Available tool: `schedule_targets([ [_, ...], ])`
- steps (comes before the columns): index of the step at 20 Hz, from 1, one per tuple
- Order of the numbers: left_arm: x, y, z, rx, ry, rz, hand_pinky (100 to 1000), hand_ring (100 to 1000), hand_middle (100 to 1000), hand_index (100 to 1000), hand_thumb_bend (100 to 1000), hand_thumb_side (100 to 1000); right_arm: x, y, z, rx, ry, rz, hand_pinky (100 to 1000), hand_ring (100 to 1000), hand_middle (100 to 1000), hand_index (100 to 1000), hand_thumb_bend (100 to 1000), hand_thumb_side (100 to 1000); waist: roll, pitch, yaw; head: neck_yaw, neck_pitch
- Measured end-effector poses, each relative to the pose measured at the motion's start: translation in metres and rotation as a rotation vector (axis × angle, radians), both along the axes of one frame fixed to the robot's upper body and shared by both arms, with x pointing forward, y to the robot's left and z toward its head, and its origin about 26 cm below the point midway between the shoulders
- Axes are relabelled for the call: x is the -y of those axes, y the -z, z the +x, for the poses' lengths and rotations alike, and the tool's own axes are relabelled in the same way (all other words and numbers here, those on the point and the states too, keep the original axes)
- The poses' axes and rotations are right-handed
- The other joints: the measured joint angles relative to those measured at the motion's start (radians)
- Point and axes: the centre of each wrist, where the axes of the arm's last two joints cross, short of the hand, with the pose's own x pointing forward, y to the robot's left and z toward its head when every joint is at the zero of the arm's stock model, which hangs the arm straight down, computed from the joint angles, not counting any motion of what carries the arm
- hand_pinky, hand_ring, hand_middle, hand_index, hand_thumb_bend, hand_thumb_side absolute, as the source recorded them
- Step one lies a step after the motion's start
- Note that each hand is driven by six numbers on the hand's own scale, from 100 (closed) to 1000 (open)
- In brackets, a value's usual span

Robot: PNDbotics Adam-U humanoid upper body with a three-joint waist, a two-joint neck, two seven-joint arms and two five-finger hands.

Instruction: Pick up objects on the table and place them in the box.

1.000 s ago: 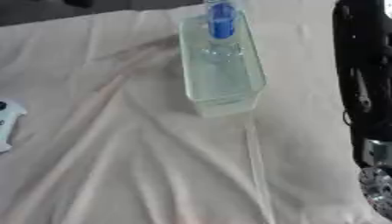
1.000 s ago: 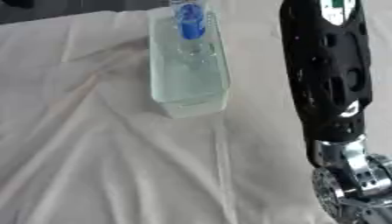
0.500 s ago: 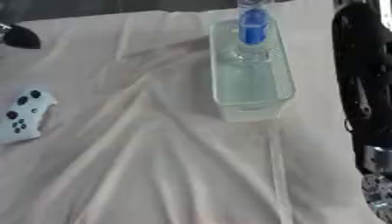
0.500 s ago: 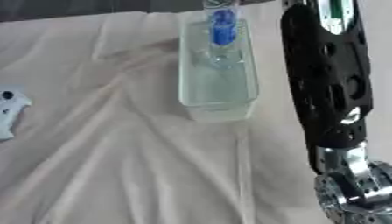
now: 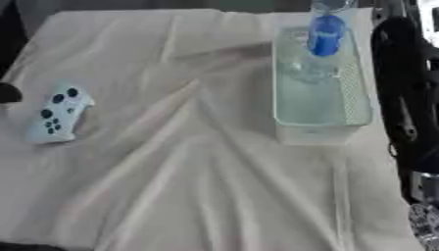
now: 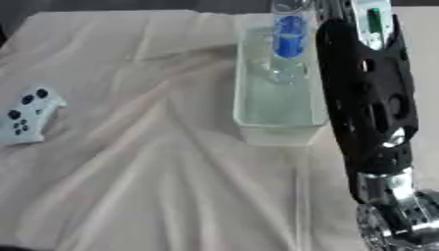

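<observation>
A clear plastic box (image 5: 322,98) stands on the cream cloth at the upper right. Inside its far end is a clear bottle with a blue label (image 6: 289,41). A white game controller with dark buttons (image 5: 56,113) lies on the cloth at the left, apart from the box. A small black rounded tip (image 5: 7,93) shows at the left edge just above the controller; it may belong to my left hand. My right forearm (image 6: 369,98) runs down the right side next to the box and ends in a silver wrist (image 6: 399,218). The hand beyond it is cut off.
The wrinkled cream cloth (image 5: 197,186) covers the whole table, with raised folds running from the middle toward the lower left. The table's far edge lies just behind the box. A dark shape (image 5: 26,246) sits at the bottom left corner.
The whole picture has shifted to the right and down, so the camera has turned left. The controller has come fully into view. The box and the bottle have not moved, but my right arm has moved sideways.
</observation>
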Motion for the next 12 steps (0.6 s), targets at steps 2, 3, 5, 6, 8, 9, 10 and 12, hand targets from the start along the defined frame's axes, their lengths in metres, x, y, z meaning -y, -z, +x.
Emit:
schedule_targets([
  [2,0.0,0.006,-0.005,0.034,-0.036,-0.014,777,888,1000,1000,979,899,0.003,0.0,0.001,-0.009,0.005,-0.003,693,797,852,875,100,1000,-0.006,0.007,0.013,0.0,-0.001],
  [3,0.0,0.009,-0.007,0.054,-0.047,-0.026,776,887,1000,998,984,895,0.004,0.0,0.002,-0.012,0.009,-0.006,693,797,852,875,100,1000,-0.008,0.01,0.021,0.0,-0.001],
  [5,0.0,0.014,-0.009,0.106,-0.06,-0.053,760,885,1000,992,973,893,0.007,0.0,0.002,-0.02,0.014,-0.013,694,798,853,876,100,1000,-0.011,0.015,0.034,-0.001,-0.001],
  [6,0.0,0.017,-0.01,0.142,-0.058,-0.071,765,887,1000,994,976,893,0.008,0.0,0.003,-0.025,0.015,-0.013,694,798,853,876,100,1000,-0.012,0.016,0.039,-0.001,-0.001],
  [8,0.0,0.023,-0.01,0.222,-0.039,-0.107,741,876,1000,985,963,882,0.009,0.001,0.004,-0.032,0.016,-0.016,695,799,854,877,100,1000,-0.015,0.018,0.044,-0.001,-0.001],
  [9,0.001,0.025,-0.01,0.271,-0.021,-0.129,721,864,1000,978,947,890,0.01,0.001,0.004,-0.036,0.016,-0.017,695,798,854,876,100,1000,-0.016,0.018,0.047,-0.001,-0.001],
  [10,0.002,0.028,-0.009,0.334,0.008,-0.156,723,867,1000,978,949,887,0.01,0.001,0.004,-0.038,0.015,-0.017,695,798,854,876,100,1000,-0.019,0.019,0.048,-0.002,-0.001],
  [12,0.005,0.033,-0.007,0.464,0.076,-0.216,721,842,1000,965,950,873,0.01,0.001,0.004,-0.042,0.009,-0.017,695,798,854,876,100,1000,-0.026,0.019,0.048,-0.009,0.0],
])
